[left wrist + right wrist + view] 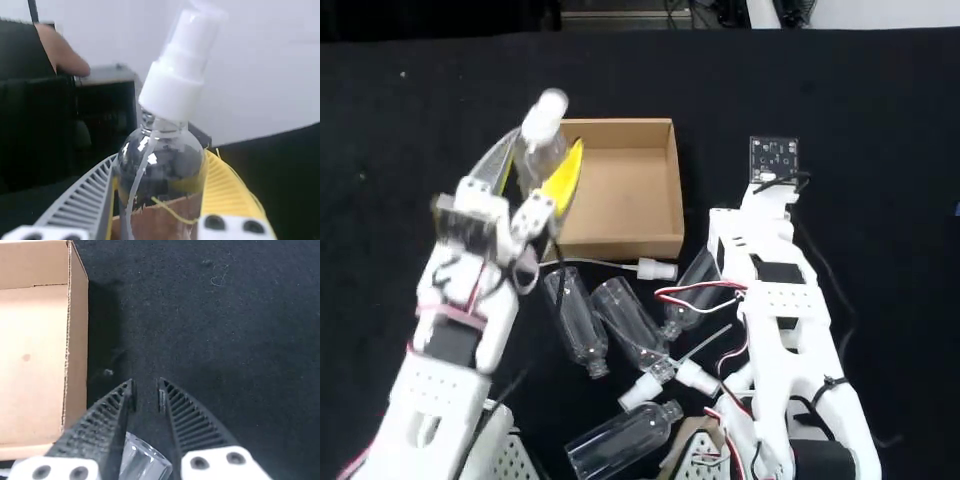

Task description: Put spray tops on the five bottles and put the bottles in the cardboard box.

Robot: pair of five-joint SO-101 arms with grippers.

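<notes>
My left gripper (pixel 545 142) is shut on a clear bottle (pixel 542 150) with a white spray top (pixel 546 108) fitted. It holds the bottle upright above the left edge of the cardboard box (pixel 665 190). In the left wrist view the bottle (pixel 162 170) sits between the grey and yellow fingers of the gripper (pixel 162 157), with the spray top (pixel 177 70) above them. My right gripper (pixel 146 390) is slightly open over the table, right of the box (pixel 35 340). A bottle's bottom end (pixel 142 457) lies near the base of its fingers, not gripped.
Several uncapped clear bottles (pixel 575 320) lie on the black table in front of the box, one (pixel 692 285) against the right arm (pixel 775 300). Loose spray tops lie among them: one (pixel 655 268) by the box's front wall, two more (pixel 695 376) further forward.
</notes>
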